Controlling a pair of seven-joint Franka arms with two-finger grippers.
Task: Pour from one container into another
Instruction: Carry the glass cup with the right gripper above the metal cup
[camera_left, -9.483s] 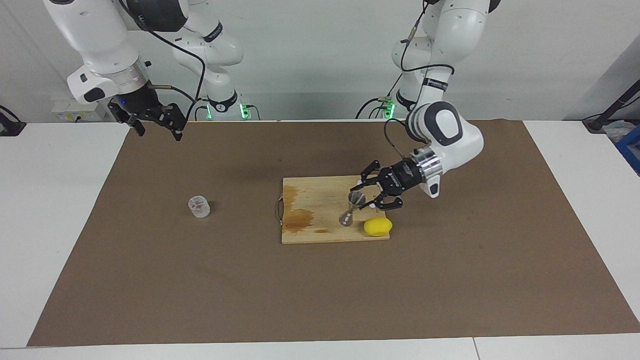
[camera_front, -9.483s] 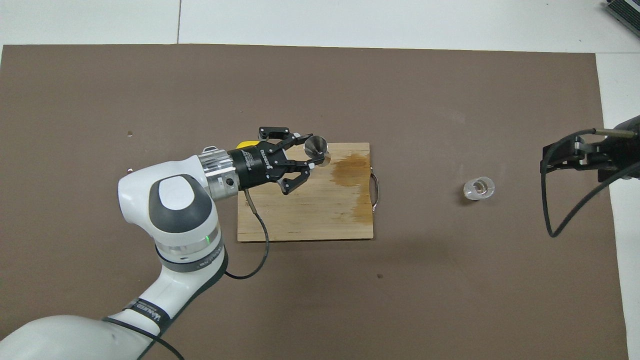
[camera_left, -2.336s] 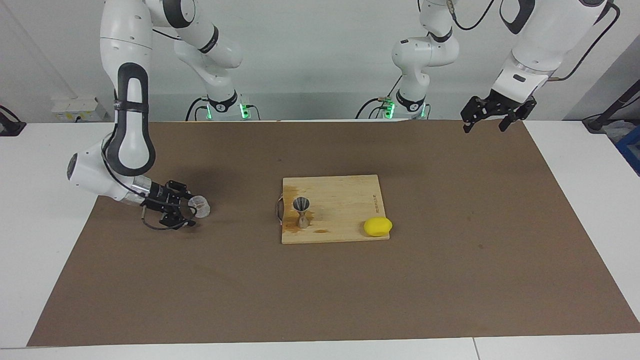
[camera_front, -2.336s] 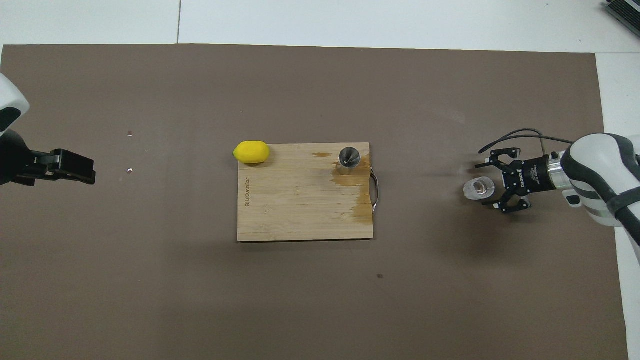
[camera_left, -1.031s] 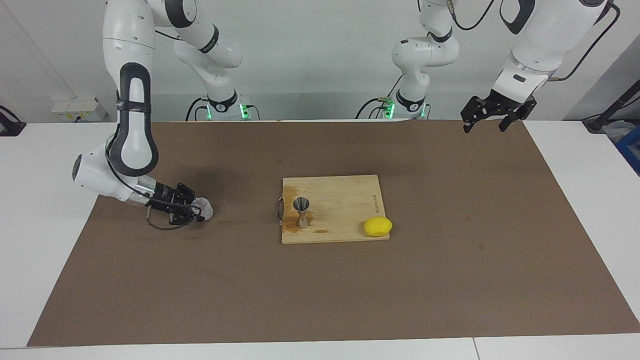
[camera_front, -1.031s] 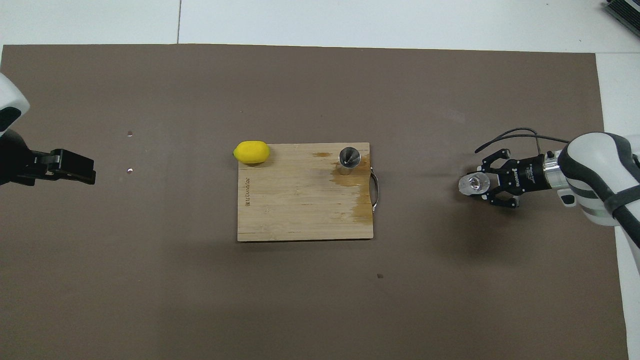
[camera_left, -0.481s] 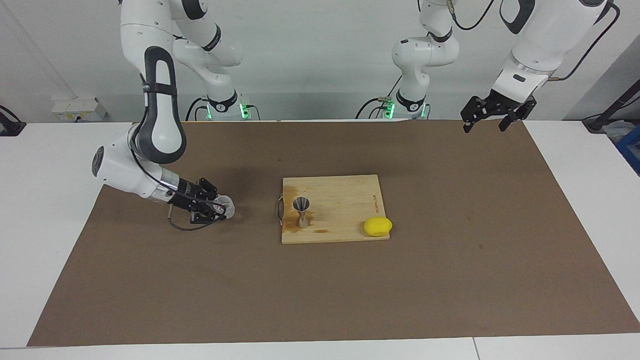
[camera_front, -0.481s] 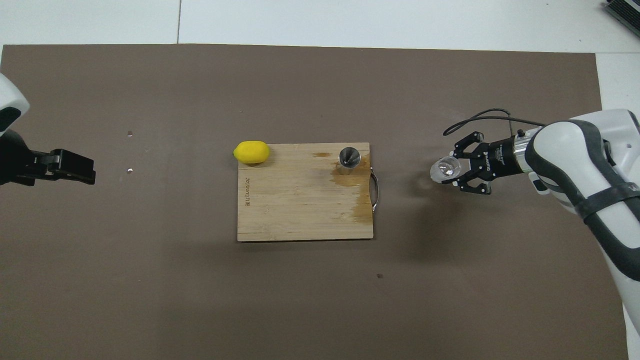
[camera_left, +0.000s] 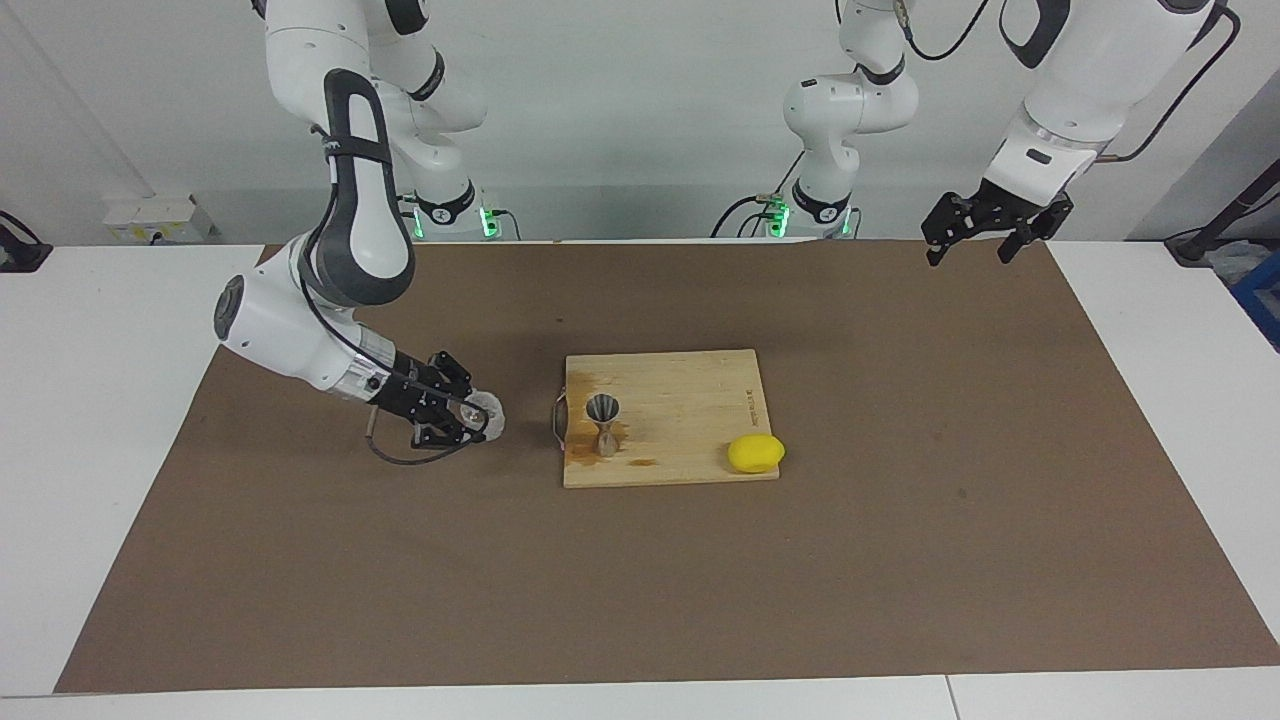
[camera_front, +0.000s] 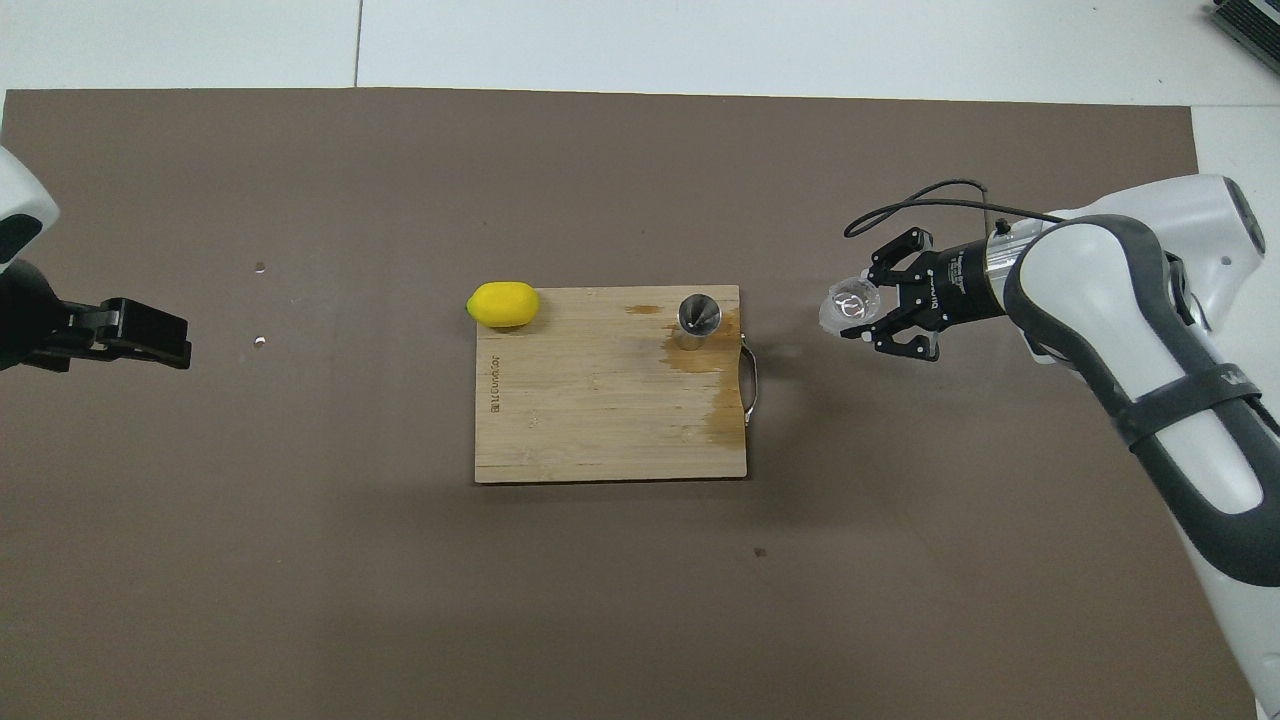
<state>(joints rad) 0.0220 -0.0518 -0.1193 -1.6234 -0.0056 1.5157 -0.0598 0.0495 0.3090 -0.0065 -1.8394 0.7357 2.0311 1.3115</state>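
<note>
The right gripper (camera_left: 470, 412) is clamping the clear glass cup (camera_left: 487, 413) between its fingers and holding it tilted over the brown mat (camera_left: 900, 560), just off the handle end of the wooden cutting board (camera_left: 690, 400), toward the right arm's end of the table. In the overhead view the cup (camera_front: 848, 306) is showing its round mouth and thick base as bright rings, and whether anything is lying inside it cannot be told. The steel jigger (camera_left: 602, 424) is standing upright on the cutting board near the metal handle (camera_left: 558, 418), its open upper cone facing up; seen from above, the jigger (camera_front: 699, 314) is showing a bare, shiny cone, and any liquid in it cannot be made out. Dark wet-looking stains are marking the board around the jigger's foot and along the handle end. A yellow lemon (camera_left: 755, 453) is resting at the board's corner toward the left arm's end, on the edge farther from the robots. The left gripper (camera_left: 982, 232) is waiting with its jaws spread and nothing in them, raised over the mat's edge at the left arm's end of the table.
</note>
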